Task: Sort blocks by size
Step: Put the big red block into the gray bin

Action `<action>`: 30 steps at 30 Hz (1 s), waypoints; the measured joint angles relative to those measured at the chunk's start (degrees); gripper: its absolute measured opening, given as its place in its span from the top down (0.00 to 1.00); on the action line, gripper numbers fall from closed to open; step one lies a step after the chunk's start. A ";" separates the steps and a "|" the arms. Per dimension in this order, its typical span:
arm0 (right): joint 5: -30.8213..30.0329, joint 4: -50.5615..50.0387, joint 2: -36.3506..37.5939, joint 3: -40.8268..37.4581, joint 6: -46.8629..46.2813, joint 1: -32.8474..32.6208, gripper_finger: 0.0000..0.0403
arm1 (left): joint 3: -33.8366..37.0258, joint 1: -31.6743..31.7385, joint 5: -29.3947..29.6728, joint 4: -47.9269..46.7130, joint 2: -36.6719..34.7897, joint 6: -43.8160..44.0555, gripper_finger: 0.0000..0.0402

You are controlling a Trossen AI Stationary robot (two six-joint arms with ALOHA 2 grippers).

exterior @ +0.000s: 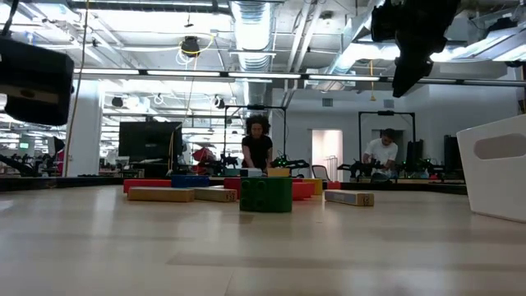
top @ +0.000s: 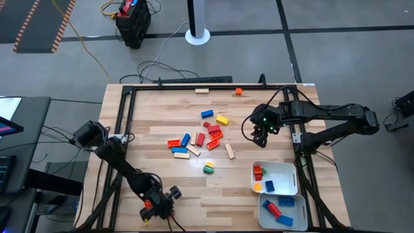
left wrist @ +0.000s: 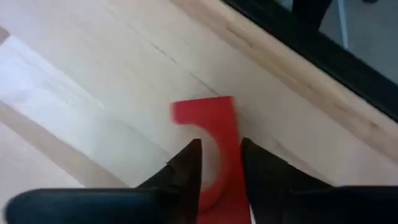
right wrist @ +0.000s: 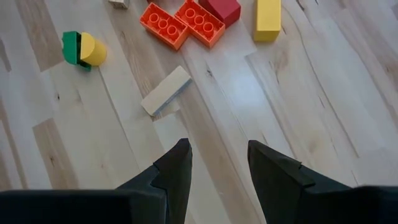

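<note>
Two trays (top: 289, 169) sit at the near right of the bench (top: 155, 162) with a few blocks already in them, but most of the blocks (top: 200, 137) are still scattered mid-bench, plus two strays at the far edge.

Your left gripper (top: 155, 206) is down at the near-left edge, and in the left wrist view its fingers (left wrist: 186, 168) are closing on a thin red piece (left wrist: 211, 134) with a curved cutout. Heads up: it's close to the bench edge rail, the grip lands on a narrow strip of smooth plastic, and the piece looks tilted between the fingers. If you lift fast it could twist out or skid off toward the rail.

Your right gripper (right wrist: 217, 165) hangs spread and empty above bare wood, near the right side of the pile, with a tan wooden block (right wrist: 165, 91) just beyond it. That one is plain, studless and lying at an angle, so a misaligned close would likely just spin it on the slick planks.

The orange studded bricks (right wrist: 180, 23) sit touching each other, so grabbing one may drag its neighbour. The green and yellow pair (right wrist: 83, 49) look stuck together and may sort as one.
</note>
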State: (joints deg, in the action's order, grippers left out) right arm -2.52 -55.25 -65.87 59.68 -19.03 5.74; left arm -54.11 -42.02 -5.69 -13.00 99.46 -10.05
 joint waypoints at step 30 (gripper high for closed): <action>-0.46 7.75 3.29 0.02 -3.11 -2.19 0.53 | 0.09 32.45 9.80 -16.59 -22.02 -3.38 0.94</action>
State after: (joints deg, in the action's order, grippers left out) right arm -2.98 -47.50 -62.58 59.70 -22.14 3.55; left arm -54.02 -9.57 4.11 -29.59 77.44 -13.43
